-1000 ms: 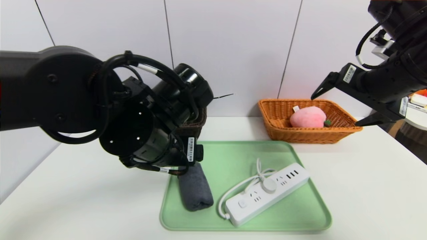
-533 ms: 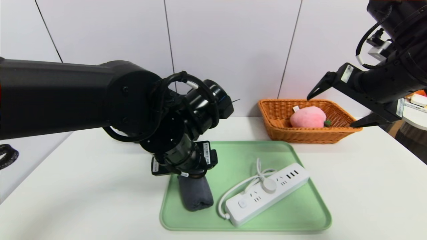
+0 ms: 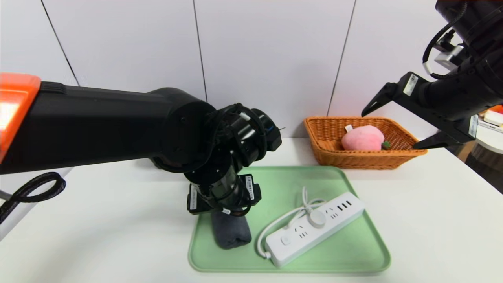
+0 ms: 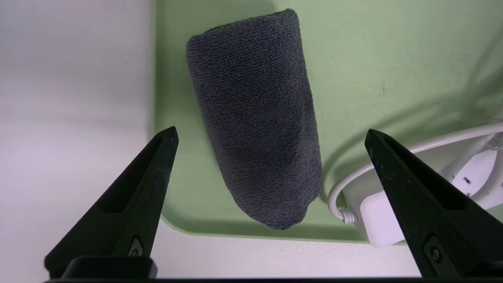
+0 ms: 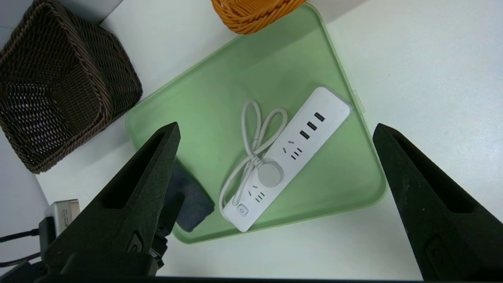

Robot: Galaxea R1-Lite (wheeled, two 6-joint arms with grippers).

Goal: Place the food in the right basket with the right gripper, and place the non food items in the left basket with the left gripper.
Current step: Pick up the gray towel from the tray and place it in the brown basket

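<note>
The dark grey rolled towel lies at the left end of the green tray, with the white power strip and its looped cord beside it. My left gripper hangs open just above the towel, one finger on each side, not touching it. The pink plush peach rests in the orange-tan right basket. My right gripper is open and empty, raised near that basket. The dark brown left basket shows in the right wrist view; in the head view my left arm hides it.
The left arm stretches across the left half of the table at low height. The power strip's cord end lies close to the towel's near end. White wall panels stand behind the baskets. Bare white tabletop surrounds the tray.
My left arm has swung rightward and down, bringing its open gripper over the towel. The right arm has barely moved. Peach, towel and power strip lie as before.
</note>
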